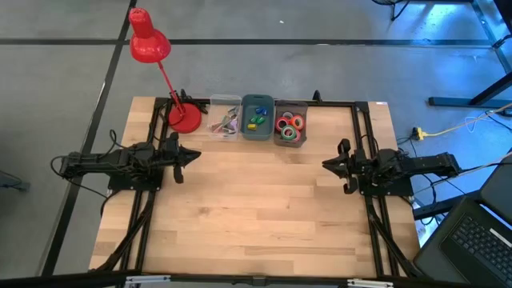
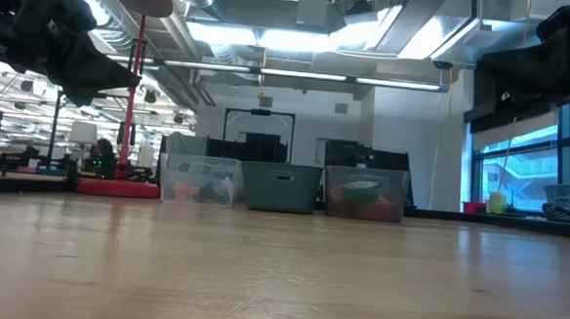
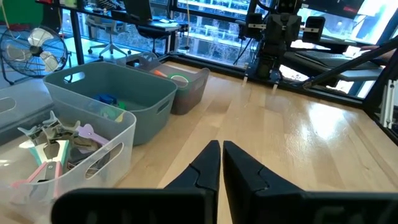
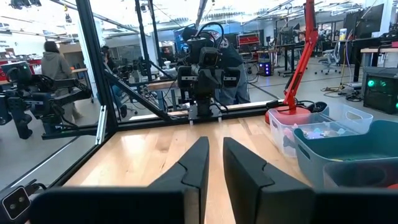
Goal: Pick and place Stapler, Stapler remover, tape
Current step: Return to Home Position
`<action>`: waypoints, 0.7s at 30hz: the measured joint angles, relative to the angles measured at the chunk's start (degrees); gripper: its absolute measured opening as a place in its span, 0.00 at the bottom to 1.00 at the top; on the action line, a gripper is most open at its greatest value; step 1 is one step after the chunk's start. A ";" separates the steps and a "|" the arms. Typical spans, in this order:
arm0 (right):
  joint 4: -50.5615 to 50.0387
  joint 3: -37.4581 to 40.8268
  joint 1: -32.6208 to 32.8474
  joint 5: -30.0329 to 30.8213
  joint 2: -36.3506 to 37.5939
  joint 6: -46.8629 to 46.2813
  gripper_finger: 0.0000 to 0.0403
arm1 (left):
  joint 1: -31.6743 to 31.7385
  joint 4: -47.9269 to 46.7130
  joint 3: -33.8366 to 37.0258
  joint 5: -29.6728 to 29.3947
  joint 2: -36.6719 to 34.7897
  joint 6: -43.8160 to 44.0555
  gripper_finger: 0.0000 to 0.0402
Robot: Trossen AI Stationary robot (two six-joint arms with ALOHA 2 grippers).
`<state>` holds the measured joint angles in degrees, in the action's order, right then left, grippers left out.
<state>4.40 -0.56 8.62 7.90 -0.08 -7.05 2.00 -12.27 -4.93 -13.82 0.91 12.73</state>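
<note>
Three bins stand in a row at the table's far edge. The clear bin (image 1: 225,118) holds pastel stapler removers (image 3: 53,140). The teal bin (image 1: 257,118) holds small blue, green and yellow staplers (image 3: 109,102). The grey bin (image 1: 290,126) holds the tape rings (image 1: 290,123), red-orange and green; one green ring (image 3: 179,79) shows in the left wrist view. My left gripper (image 1: 194,154) hovers over the table's left side, shut and empty. My right gripper (image 1: 326,164) hovers over the right side, its fingers a narrow gap apart (image 4: 215,155), holding nothing.
A red desk lamp (image 1: 150,44) stands on its round base (image 1: 185,120) at the far left, beside the clear bin. Bare wood (image 1: 256,200) spreads between the arms and toward the near edge. A black frame (image 1: 360,144) runs along the table's sides. People stand in the room beyond.
</note>
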 joint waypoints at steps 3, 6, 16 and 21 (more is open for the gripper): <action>0.00 0.00 0.04 0.00 0.00 0.04 0.13 | -0.01 0.01 0.00 0.00 -0.01 0.00 0.02; -0.01 0.01 0.04 0.00 0.00 0.01 0.13 | 0.00 0.02 0.00 0.00 0.00 0.00 0.02; 0.00 0.02 0.04 0.00 0.00 0.00 0.13 | 0.00 0.02 0.00 0.00 0.00 0.00 0.03; 0.00 0.02 0.04 0.00 0.00 0.00 0.13 | -0.01 0.02 0.00 0.00 0.00 0.00 0.02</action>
<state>4.40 -0.54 8.67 7.90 -0.08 -7.05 1.99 -12.25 -4.93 -13.82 0.91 12.73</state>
